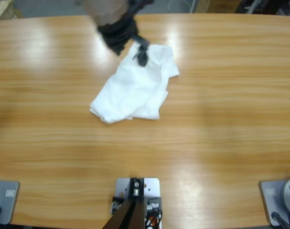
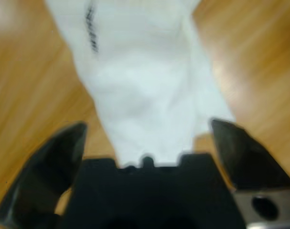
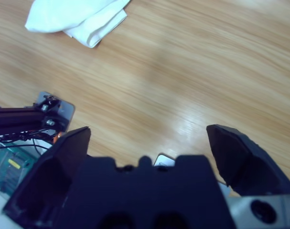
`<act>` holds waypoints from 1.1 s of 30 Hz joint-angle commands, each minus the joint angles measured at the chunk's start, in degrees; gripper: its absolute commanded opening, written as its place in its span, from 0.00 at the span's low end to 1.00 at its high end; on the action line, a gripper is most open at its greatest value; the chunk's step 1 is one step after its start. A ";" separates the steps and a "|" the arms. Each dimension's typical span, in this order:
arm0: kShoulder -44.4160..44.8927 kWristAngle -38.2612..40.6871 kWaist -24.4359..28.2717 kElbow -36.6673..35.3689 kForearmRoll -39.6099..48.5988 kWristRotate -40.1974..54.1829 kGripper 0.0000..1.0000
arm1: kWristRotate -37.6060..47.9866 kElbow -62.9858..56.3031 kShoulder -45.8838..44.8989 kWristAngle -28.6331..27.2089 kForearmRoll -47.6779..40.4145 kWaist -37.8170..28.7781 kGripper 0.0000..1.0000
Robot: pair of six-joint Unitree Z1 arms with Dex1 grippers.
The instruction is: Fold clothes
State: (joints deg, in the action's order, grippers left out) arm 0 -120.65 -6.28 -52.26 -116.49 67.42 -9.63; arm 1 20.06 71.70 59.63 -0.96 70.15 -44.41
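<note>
- The T-shirt (image 1: pixel 133 88) lies bunched just above the middle of the tabletop (image 1: pixel 221 124) and is the only thing lying on the wood.
- An arm (image 1: pixel 117 26) comes down from the top edge onto the shirt's upper end, blocking any way in from there.
- Bare wood runs wide to the shirt's left, right and near side.
- The left claw (image 2: pixel 147 136) stands spread over the shirt; the right claw (image 3: pixel 147 138) stands spread above bare wood, well apart from it.
</note>
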 commanded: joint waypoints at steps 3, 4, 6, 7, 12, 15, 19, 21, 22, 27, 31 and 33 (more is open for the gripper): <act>17.23 -3.57 0.32 35.42 -23.39 -3.16 1.00 | -0.37 -2.04 2.42 2.26 -2.53 0.53 1.00; 16.85 -3.94 0.32 35.28 -24.83 -3.11 1.00 | -0.37 -2.03 2.39 2.43 -2.35 0.48 1.00; 15.48 -4.01 0.32 34.56 -27.85 -2.63 1.00 | -0.37 -2.20 2.12 2.63 -1.68 0.46 1.00; 14.55 -4.01 0.32 33.74 -28.31 -2.09 1.00 | -0.37 -2.25 1.88 2.63 -1.33 0.46 1.00; 8.67 -3.32 0.23 31.05 -29.31 -1.14 1.00 | -0.28 -2.18 1.54 3.01 -0.49 0.46 1.00; 5.77 -1.04 0.02 29.06 -31.19 0.44 1.00 | -0.28 -2.18 1.68 3.24 -0.15 0.46 1.00; 2.15 0.55 -0.21 27.04 -32.07 1.29 1.00 | -0.28 -2.18 1.74 3.33 0.50 0.46 1.00; 0.85 1.23 -0.37 26.86 -32.60 1.23 1.00 | -0.28 -2.18 1.70 3.36 0.87 0.46 1.00; 0.11 1.49 -0.53 26.65 -32.62 1.09 1.00 | -0.28 -2.18 1.60 3.42 0.95 0.46 1.00; -2.58 1.62 -1.18 26.49 -32.58 0.85 1.00 | -0.27 -2.10 1.63 3.50 1.11 0.46 1.00; -4.19 1.62 -1.26 26.64 -32.44 0.83 1.00 | -0.20 -2.01 1.56 3.84 1.04 0.46 1.00; -4.65 1.67 -1.26 26.78 -32.44 0.76 1.00 | -0.13 -2.01 1.47 3.94 1.04 0.46 1.00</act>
State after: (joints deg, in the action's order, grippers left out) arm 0 -119.89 -5.09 -52.99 -90.16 35.49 -9.10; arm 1 20.00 71.41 60.69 1.94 70.59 -44.34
